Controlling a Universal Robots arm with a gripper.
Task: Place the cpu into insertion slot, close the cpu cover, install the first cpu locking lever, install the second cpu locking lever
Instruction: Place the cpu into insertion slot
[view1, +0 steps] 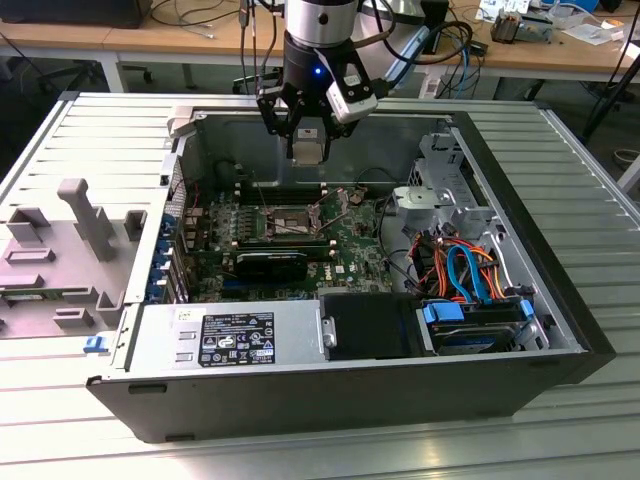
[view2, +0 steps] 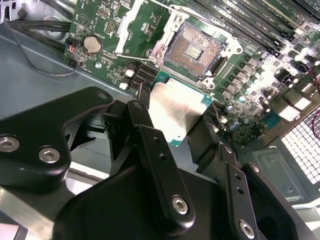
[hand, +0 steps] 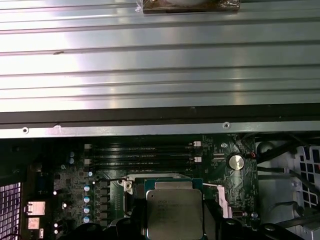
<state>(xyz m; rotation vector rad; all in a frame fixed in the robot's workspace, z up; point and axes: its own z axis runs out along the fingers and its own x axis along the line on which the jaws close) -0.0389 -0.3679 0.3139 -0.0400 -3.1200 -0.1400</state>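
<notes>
Tool (view2: 173, 126) gripping cpu (view2: 175, 106) by its edges | insertion slot (view2: 194, 49) uncovered, apart from cpu

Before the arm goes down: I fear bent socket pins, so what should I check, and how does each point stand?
1. cpu held by the gripper: ok, clamped on two sides in both wrist views.
2. insertion slot empty: ok, bare contacts show.
3. cpu cover off the slot opening: ok.
4. cpu clear of the green board: ok, it hangs above it in the exterior view.
5. cpu corner marks matched to the slot: cannot tell.
</notes>
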